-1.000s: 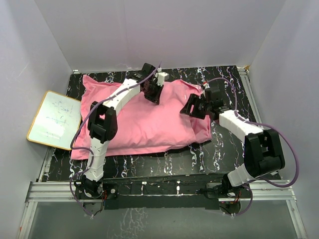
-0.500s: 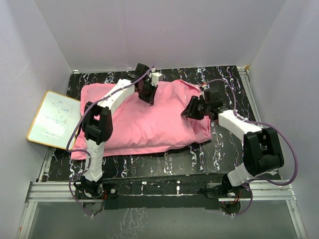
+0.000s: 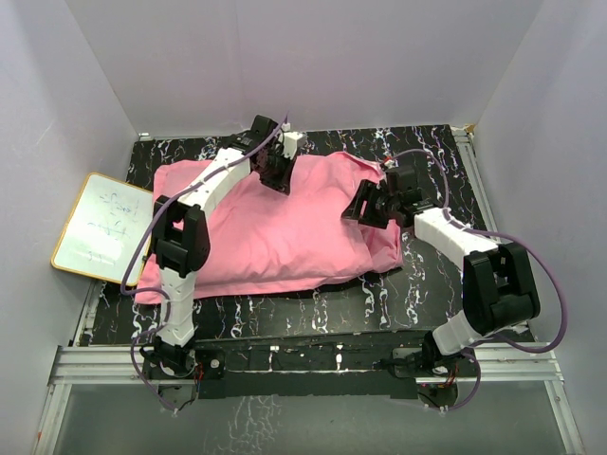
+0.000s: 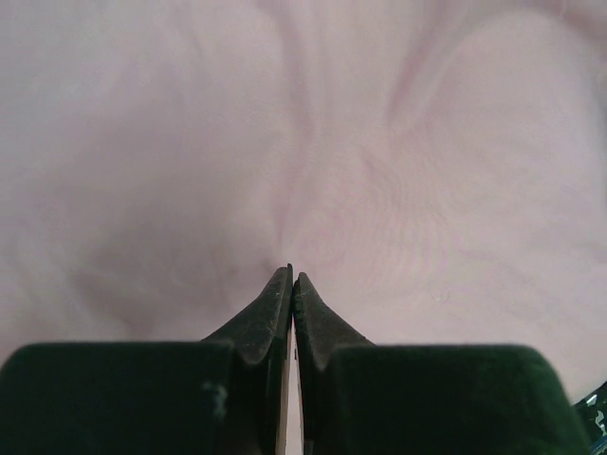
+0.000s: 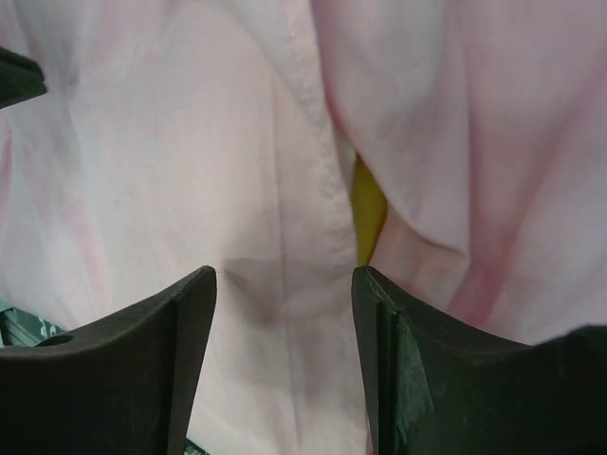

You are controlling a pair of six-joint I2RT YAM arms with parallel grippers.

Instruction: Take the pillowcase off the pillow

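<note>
We look into a robotics lab cell: plain pale walls (image 3: 332,57) box in a black marbled table (image 3: 313,308), the left arm (image 3: 216,180) and right arm (image 3: 453,237) bolted to an aluminium rail (image 3: 95,365).

A pink pillowcase (image 3: 275,242) lies puffed up across most of the black, white-veined counter (image 3: 417,284), with its long side running left to right. The left gripper (image 3: 279,178) is just above the fabric near the far edge, while the right gripper (image 3: 364,208) sits at the right end, pointing left. A white board with a yellow frame (image 3: 100,227) lies just beside the left end, overhanging the counter's left edge.
</note>
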